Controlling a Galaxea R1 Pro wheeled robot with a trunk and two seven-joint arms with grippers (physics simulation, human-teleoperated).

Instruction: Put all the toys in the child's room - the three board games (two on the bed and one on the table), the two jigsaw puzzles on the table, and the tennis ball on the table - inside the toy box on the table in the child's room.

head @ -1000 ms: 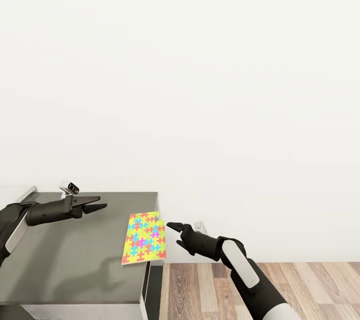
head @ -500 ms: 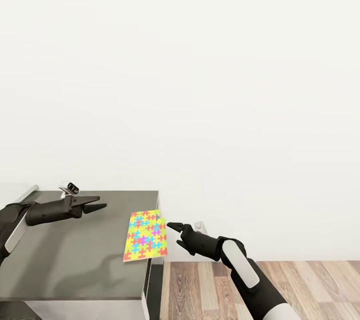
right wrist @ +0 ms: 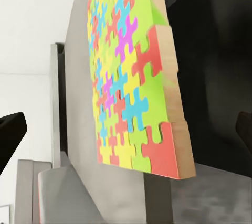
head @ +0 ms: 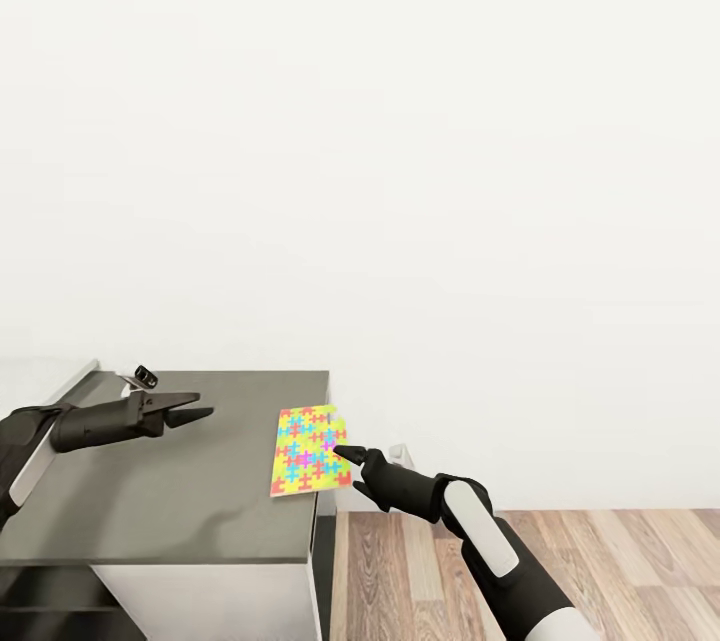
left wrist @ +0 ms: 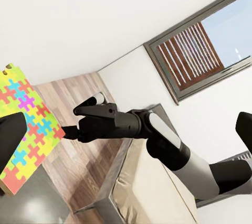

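Right gripper (head: 345, 456), jaws apart, noses at the jigsaw puzzle (head: 310, 451) overhanging the table (head: 160, 511) edge, graspable there; left gripper (head: 195, 413) hovers apart.

Head looks down; all views share the puzzle (head: 311, 449).

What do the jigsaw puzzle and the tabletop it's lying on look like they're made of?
The jigsaw puzzle looks like a wooden board: its exposed edge is pale tan like bare wood, under a matte printed face of yellow, red, blue and green pieces. The table top looks like smooth dark grey laminate or painted panel, with soft shadows and no grain; which one is unclear.
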